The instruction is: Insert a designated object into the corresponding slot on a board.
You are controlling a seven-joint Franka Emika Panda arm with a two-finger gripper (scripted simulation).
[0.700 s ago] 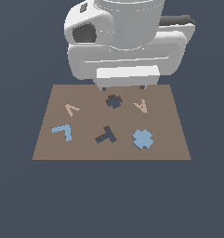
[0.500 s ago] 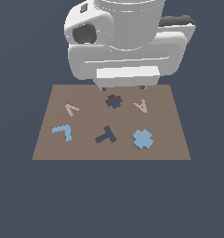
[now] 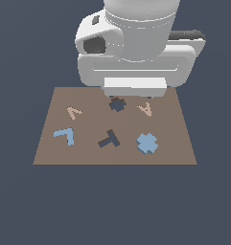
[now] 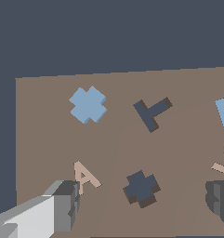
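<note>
Nothing done yet: light-blue cross (image 3: 147, 143) lying loose on the board (image 3: 54, 153), well apart from the cross-shaped slot (image 3: 117, 104), just beside the dark T cutout (image 3: 109, 139). Gripper (image 4: 141, 202) spread wide above the slot, empty. Pickup and insertion both remaining.

Bulky white Panda arm (image 3: 136, 43) hanging wrist-down, filling upper centre of exterior view. Grey two-finger gripper (image 4: 141, 200) spread wide, nothing between the fingers (image 4: 64, 204); second finger cropped at wrist view's edge. Fingertips hidden behind hand body in exterior view.
</note>
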